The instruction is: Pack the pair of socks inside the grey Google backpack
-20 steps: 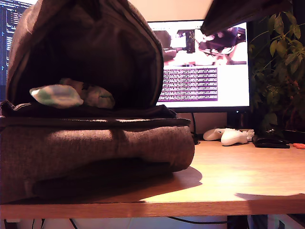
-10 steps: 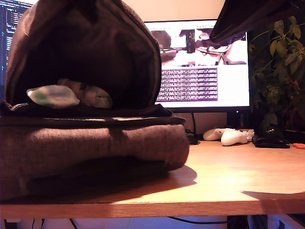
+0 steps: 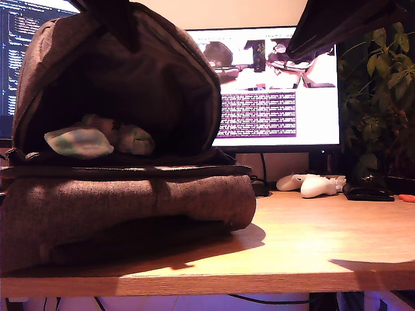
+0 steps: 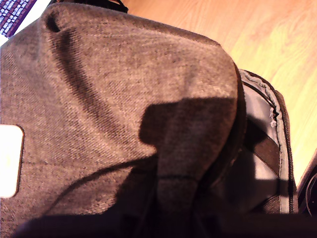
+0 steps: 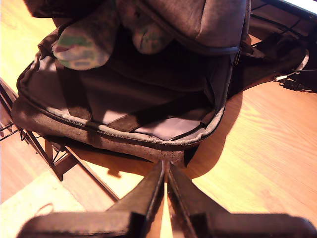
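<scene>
The backpack [image 3: 130, 194] lies on the wooden desk [image 3: 311, 246], filling the exterior view's left half. Its top flap [image 3: 117, 71] stands raised over the base, leaving the main compartment wide open towards the camera. The socks [image 3: 97, 139] rest inside that opening, on the lower edge of the compartment under the flap; we see pale knit with green marks on the nearer sock.

Our second wrist view looks into the same opening: the socks [image 5: 99, 34] lie at the far side of the dark lining [image 5: 148, 109], under the flap's edge. My second gripper [image 5: 166, 186] hangs over the desk just outside the backpack's near rim, its two fingers pressed together with nothing between them.

Our first wrist view shows the flap's outer fabric [image 4: 124, 99] close up, with the white patch [image 4: 10, 158] at one edge. The first gripper's own jaws are lost in shadow (we cannot tell their state).

Behind the backpack stands a lit monitor [image 3: 279, 91]. A white controller [image 3: 318, 186] lies beside the monitor's base, and a plant [image 3: 382, 97] stands beyond it.
</scene>
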Motion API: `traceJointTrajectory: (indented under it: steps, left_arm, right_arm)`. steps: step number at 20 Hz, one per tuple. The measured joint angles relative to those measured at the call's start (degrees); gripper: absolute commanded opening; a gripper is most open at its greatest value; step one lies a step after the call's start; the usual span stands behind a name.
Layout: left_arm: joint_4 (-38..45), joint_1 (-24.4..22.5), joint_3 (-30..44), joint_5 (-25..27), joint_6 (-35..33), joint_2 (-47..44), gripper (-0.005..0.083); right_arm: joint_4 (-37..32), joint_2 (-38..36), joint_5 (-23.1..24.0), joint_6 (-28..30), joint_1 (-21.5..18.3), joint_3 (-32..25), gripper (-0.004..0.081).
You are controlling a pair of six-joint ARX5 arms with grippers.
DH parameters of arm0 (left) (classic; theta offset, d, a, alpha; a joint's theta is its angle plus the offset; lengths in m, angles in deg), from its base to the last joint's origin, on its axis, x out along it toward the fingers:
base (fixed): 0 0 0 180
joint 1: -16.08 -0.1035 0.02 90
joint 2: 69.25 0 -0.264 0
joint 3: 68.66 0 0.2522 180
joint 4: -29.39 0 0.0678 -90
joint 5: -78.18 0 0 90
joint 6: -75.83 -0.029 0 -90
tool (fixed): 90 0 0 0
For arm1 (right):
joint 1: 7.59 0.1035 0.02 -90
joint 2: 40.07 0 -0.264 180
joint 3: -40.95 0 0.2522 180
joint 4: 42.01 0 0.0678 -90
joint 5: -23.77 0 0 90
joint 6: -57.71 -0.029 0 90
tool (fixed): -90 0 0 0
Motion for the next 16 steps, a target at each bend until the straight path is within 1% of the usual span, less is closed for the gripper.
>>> traceJointTrajectory:
  steps: [3, 5, 6, 8, 12, 16]
  left_arm:
    - [-1.6, 0.0, 0.0, -0.6, 0.0, 0.0, 0.026]
    - [-2.3, 0.0, 0.0, -1.3, 0.0, 0.0, 0.029]
    - [-3.2, 0.0, 0.0, -1.6, 0.0, 0.0, 0.0333]
    - [-4.9, 0.0, 0.0, -2.1, 0.0, 0.0, 0.0451]
    - [-6.7, 0.1, 0.0, -2.6, 0.0, 0.0, 0.0457]
    - [-10.3, 0.6, -0.1, -5.1, 0.1, 0.0, 0.047]
  right_arm:
    - [-0.1, 0.0, 0.0, 0.0, 0.0, 0.0, -0.0011]
    - [-0.5, 0.0, 0.0, 0.0, 0.0, 0.0, -0.0011]
    - [-0.5, 0.0, 0.0, 0.2, 0.0, 0.0, -0.0011]
    - [-0.6, 0.0, 0.0, 0.2, 0.0, 0.0, -0.0011]
    - [-0.9, 0.0, 0.0, 1.3, 0.0, 0.0, -0.0011]
    - [-0.9, 0.0, 0.0, 1.7, 0.0, 0.0, -0.0011]
